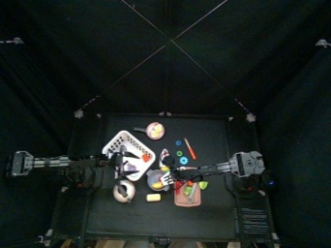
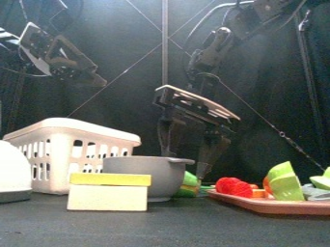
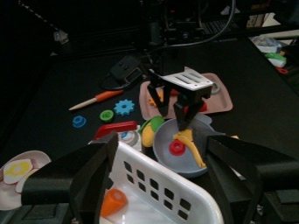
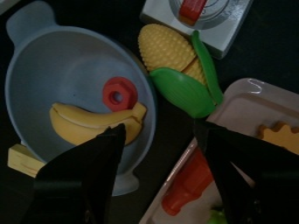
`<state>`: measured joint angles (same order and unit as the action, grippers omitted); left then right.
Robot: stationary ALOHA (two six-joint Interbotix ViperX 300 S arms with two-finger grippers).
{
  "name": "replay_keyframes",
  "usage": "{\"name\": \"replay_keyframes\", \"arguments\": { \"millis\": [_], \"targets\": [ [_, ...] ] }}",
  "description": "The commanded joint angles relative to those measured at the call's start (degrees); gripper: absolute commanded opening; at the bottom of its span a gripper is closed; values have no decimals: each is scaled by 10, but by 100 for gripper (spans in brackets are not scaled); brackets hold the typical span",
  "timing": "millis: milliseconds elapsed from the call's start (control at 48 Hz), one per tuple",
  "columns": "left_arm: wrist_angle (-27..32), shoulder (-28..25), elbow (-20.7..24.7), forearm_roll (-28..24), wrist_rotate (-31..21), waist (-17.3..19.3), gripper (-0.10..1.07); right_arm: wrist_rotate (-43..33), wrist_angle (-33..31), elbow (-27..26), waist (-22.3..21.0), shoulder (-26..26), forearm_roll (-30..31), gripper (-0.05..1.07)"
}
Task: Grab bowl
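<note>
The right end effector [image 4: 158, 162] hangs wide open just above the bowl [image 4: 47, 87]. A banana [image 4: 87, 122] and a red ring [image 4: 121, 94] lie inside, directly under its jaws; corn [image 4: 170, 48] sits just beside.

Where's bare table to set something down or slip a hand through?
Bare table in the far right corner, past the orange handle, and along the front edge before the tray. Crowded mid-table: white basket, bowl with the open right tool over it.
</note>
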<state>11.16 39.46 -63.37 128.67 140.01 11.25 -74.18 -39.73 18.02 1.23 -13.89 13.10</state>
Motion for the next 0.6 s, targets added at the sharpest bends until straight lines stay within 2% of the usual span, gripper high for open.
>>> {"name": "replay_keyframes", "arguments": {
  "millis": [0,208,438,583],
  "targets": [
    [2,-1,7,-2,0,1,100,0,2,-8,-3,10,0,94],
    [2,0,7,-2,0,1,100,1,3,-11,-3,8,0,91],
    [2,0,6,-2,0,1,100,-1,3,-12,-3,8,0,67],
    [2,0,5,-2,0,1,100,3,3,-12,-4,8,-10,58]
  ]
}}
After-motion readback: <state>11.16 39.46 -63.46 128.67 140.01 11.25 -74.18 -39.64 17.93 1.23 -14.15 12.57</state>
